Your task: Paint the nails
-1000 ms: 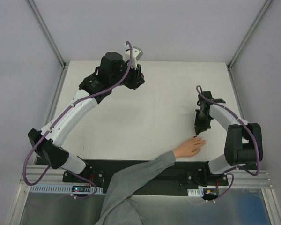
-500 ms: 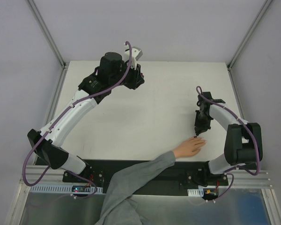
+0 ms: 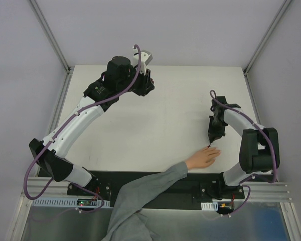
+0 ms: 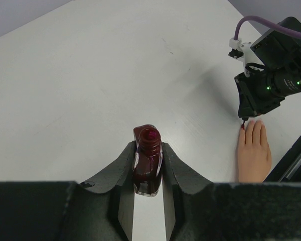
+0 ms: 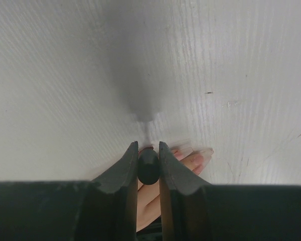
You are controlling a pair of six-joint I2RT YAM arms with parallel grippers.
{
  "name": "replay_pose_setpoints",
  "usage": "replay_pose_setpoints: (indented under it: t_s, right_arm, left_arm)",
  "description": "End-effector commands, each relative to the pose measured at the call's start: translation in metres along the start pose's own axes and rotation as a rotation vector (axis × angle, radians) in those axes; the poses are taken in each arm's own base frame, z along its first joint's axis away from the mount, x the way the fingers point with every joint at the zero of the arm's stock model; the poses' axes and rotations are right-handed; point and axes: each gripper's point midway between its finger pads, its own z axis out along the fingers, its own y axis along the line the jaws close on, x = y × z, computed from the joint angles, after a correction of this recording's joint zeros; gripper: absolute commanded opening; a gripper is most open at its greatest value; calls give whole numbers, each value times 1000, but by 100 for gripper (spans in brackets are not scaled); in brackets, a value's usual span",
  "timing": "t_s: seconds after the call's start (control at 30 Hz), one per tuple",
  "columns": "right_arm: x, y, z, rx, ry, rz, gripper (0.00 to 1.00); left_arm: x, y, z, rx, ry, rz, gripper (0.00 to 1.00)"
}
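Left gripper (image 4: 148, 147) clamps open bottle (image 4: 147, 163), seemingly dark polish inside

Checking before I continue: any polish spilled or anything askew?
Nothing stands out: the open bottle is upright in the left gripper, the table shows no spills, and the right gripper holds the brush cap at the nails of the hand.
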Motion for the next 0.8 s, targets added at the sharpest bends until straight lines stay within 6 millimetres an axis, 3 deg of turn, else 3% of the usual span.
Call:
replay_pose_setpoints:
  t_s: [0.0,0.37,0.57,0.77]
  right_arm:
    - [-8,-5,-5,20,-19,23,0]
    - [-15,-10,-9,40,-36,21,0]
    - [-29,-7,-53,2,-123,32,0]
    - [-28,4,-95,-78,-183,19,0]
  left_arm:
    - [-22,-4,-15,-6,-84,29,0]
    - [-25,-5,-17,-5,-91,32,0]
    - [-28,-5,-21,-9,-101,35,0]
    - [-36,-6,-25,-14,-129,18,0]
